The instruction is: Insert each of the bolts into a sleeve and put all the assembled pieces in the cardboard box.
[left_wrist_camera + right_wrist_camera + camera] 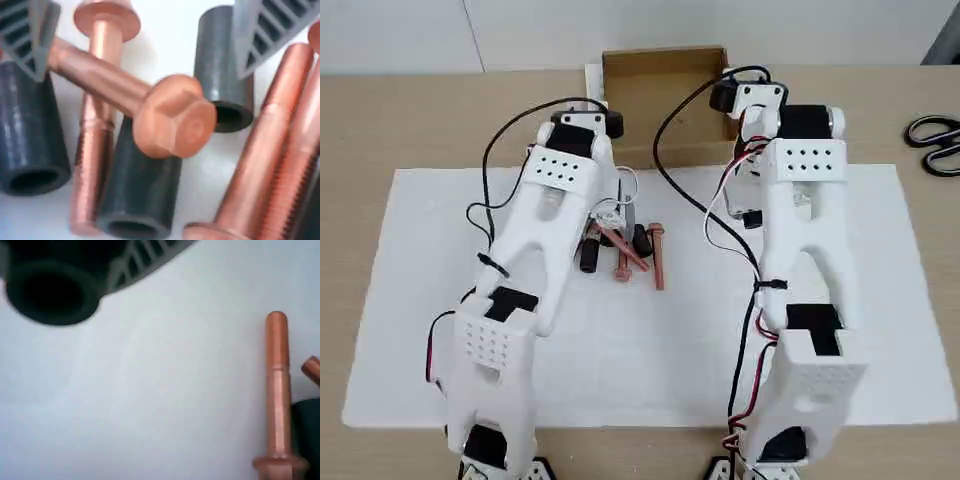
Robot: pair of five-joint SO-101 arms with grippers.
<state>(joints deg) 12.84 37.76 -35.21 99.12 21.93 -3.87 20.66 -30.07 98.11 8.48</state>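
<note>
Several copper bolts [657, 255] and black sleeves [588, 255] lie in a heap on the white sheet [650, 360], in front of the cardboard box [665, 75]. My left gripper [140, 75] hangs open low over the heap. One bolt [175, 117] lies slantwise across a sleeve [137, 200] between its fingers [30, 35]. To the right of the heap, my right gripper [750, 213] is shut on a black sleeve [52, 290], held just above the sheet with its opening toward the camera. A bolt of the heap lies flat nearby.
Black scissors [935, 140] lie on the table at the far right, off the sheet. The box stands between the two arms at the back edge. The sheet's front half and both its sides are bare.
</note>
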